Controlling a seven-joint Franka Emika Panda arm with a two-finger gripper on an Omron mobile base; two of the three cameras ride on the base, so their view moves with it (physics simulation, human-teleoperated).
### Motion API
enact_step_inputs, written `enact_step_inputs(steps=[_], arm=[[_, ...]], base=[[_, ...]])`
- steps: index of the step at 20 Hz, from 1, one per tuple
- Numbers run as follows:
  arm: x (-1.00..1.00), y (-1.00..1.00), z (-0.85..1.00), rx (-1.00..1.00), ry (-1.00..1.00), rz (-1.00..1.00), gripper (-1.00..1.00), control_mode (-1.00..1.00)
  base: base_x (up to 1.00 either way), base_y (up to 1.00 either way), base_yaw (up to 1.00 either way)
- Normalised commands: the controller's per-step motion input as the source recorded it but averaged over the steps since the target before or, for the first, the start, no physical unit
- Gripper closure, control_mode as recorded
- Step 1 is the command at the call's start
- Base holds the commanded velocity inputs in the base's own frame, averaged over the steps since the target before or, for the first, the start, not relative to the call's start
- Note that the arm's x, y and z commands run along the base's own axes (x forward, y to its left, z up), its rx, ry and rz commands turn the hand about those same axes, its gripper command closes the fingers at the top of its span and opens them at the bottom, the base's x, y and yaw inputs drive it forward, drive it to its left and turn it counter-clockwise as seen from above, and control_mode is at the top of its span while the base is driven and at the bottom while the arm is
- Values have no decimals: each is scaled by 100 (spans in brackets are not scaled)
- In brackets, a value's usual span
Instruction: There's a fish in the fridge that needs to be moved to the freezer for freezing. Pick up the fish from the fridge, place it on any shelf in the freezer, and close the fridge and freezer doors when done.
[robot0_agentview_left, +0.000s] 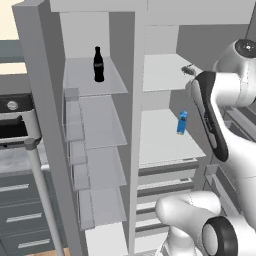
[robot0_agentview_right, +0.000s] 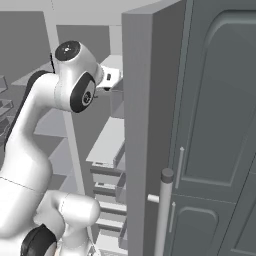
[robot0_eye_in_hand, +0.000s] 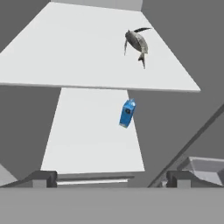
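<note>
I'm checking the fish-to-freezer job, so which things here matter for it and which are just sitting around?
For the job:
fish, on the upper white fridge shelf
freezer glass shelves
open gripper
fridge door

Just lying about:
black cola bottle on the top freezer shelf
blue carton on the lower fridge shelf
</note>
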Motion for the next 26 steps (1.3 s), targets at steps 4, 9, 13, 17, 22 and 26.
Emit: enact_step_inputs(steps=[4, 9, 13, 17, 22, 26], arm=[[40, -2, 0, 0, -2, 0, -100, -100], [46, 0, 0, -1, 0, 0, -100, -100], [52, -11, 0, 0, -2, 0, -100, -100], [49, -23, 0, 0, 0, 0, -100, -100], [47, -26, 0, 0, 0, 0, -100, -100], [37, -25, 0, 0, 0, 0, -100, -100]], base=[[0, 0, 0], [0, 0, 0], [0, 0, 0], [0, 0, 0], [0, 0, 0], [0, 0, 0]])
